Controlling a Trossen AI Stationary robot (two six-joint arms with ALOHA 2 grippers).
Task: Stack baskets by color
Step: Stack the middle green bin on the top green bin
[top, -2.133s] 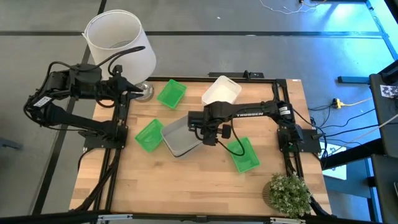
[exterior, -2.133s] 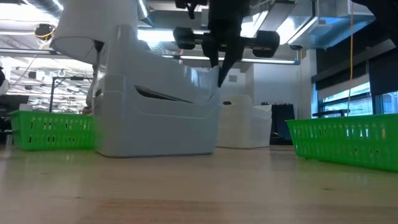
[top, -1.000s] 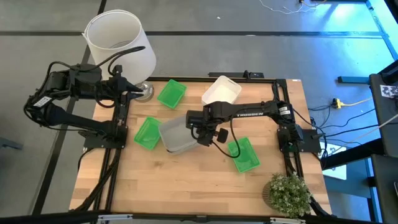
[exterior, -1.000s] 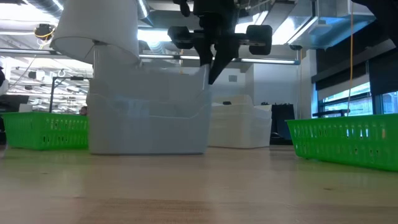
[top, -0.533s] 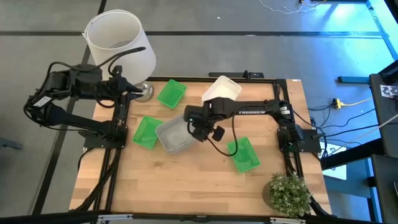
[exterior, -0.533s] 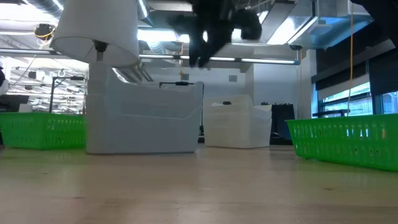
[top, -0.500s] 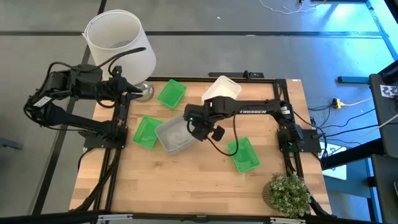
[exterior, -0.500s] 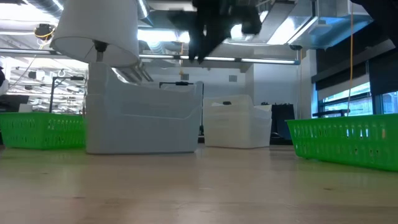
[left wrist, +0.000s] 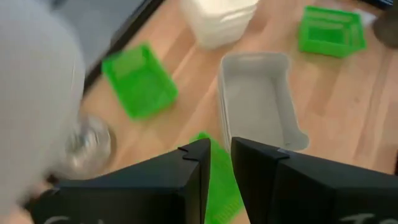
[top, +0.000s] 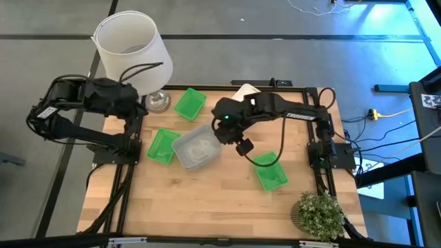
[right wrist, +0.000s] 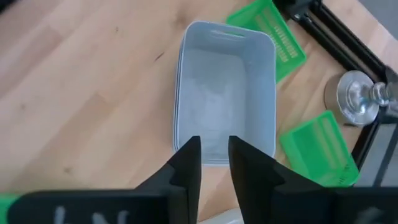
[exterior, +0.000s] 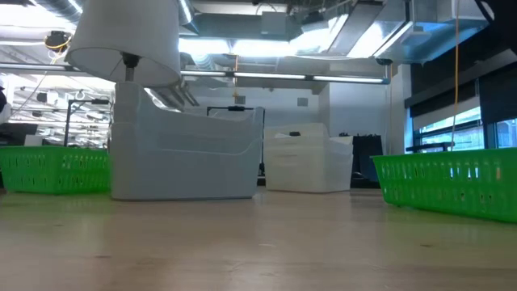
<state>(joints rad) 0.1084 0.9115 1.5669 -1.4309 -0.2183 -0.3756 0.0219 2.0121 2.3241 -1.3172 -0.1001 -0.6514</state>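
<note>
A nested stack of translucent grey baskets [top: 196, 148] [right wrist: 224, 93] [exterior: 190, 153] rests flat on the table's middle. My right gripper [top: 222, 132] [right wrist: 214, 162] hangs above its right end, open, with nothing between the fingers. Green baskets lie apart on the table: one far left [top: 189, 103], one just left of the grey stack [top: 163, 146], one at the right [top: 269, 171]. The white baskets [top: 241, 91] [left wrist: 217, 18] stand at the far edge, partly under my right arm. My left gripper [top: 134, 103] [left wrist: 217, 168] is moving, slightly open, at the table's far left corner.
A big white lampshade [top: 131, 45] stands on a metal foot [top: 157, 102] at the far left corner, close to my left gripper. A small potted plant [top: 318, 212] sits at the near right corner. Bare wood stretches along the table's near side.
My right gripper has let go of the grey basket's right end, risen well clear of it and rolled. The grey basket has settled level inside the grey stack. My left gripper has tipped downward and rolled in place.
</note>
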